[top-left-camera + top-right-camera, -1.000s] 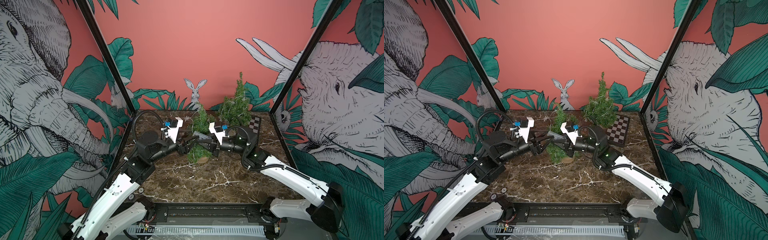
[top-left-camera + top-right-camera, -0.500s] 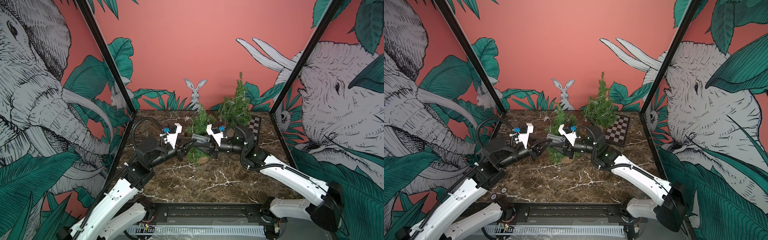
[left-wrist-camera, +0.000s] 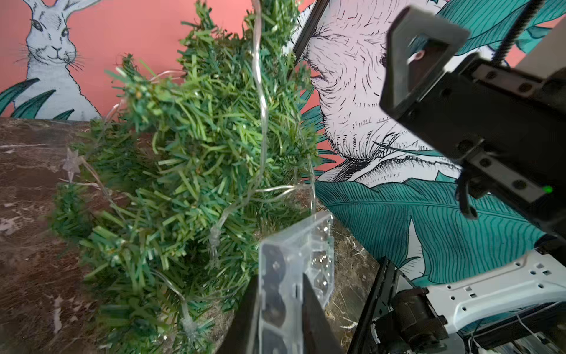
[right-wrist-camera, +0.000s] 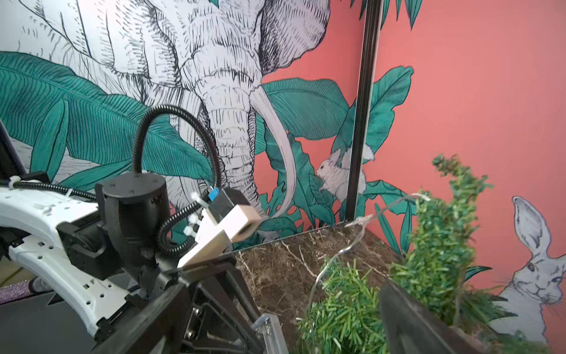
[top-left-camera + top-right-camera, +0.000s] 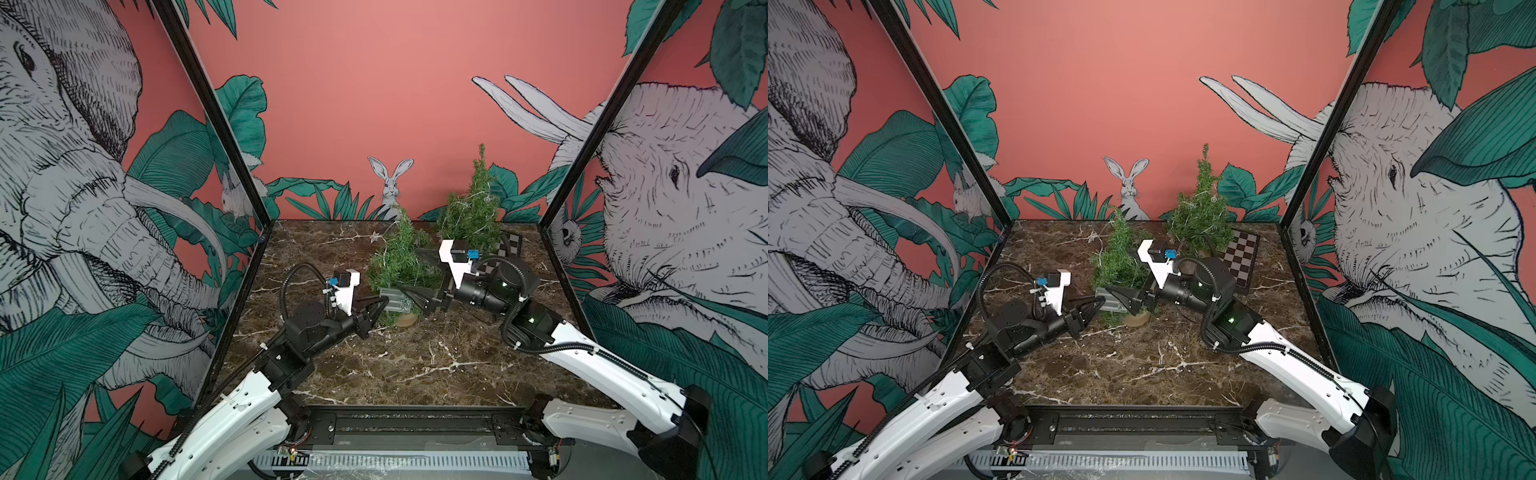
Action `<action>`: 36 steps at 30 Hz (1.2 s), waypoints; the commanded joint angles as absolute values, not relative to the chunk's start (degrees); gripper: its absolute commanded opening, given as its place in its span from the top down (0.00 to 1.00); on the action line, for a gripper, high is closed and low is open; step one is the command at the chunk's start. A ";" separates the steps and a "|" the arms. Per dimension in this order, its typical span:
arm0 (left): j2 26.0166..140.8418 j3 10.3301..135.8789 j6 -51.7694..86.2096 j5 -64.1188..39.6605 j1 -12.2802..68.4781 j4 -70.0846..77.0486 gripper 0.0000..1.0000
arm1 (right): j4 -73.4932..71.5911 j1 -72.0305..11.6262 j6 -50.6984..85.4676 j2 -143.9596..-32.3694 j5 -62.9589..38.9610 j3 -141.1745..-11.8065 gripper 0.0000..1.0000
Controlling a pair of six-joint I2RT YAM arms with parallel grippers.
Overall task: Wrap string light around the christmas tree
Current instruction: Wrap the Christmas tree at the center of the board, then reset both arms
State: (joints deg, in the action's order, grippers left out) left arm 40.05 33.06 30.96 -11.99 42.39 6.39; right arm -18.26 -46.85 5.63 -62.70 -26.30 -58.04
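Observation:
The small green christmas tree (image 5: 398, 259) (image 5: 1119, 259) stands mid-table on a round wooden base. A thin clear string light (image 3: 260, 92) drapes down its branches, and a star bulb (image 5: 376, 237) lies on the table behind it. The wire ends in a clear battery box (image 5: 395, 300) (image 3: 294, 269) in front of the tree's foot. My left gripper (image 5: 379, 302) (image 3: 280, 321) is shut on that box from the left. My right gripper (image 5: 420, 277) (image 4: 275, 331) stands open to the right of the box, one finger in the branches and one low, touching nothing.
A taller tree (image 5: 473, 212) with a string light on it stands at the back right. A checkerboard (image 5: 509, 247) lies beside it. Marble table (image 5: 395, 365), walled at the left, back and right. The two grippers are close together in front of the small tree.
The right gripper has opened and let go of the battery box. The left gripper has shut on the box and drawn back slightly to the left and front.

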 commanded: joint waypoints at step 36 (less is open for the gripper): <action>30.45 23.71 32.71 7.59 43.16 0.62 0.42 | -20.41 -46.98 2.43 -51.81 -1.55 -48.67 0.01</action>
State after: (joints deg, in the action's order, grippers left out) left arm 31.05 21.54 34.30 4.10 42.98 4.40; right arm -18.94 -46.85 3.60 -53.80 -4.69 -49.65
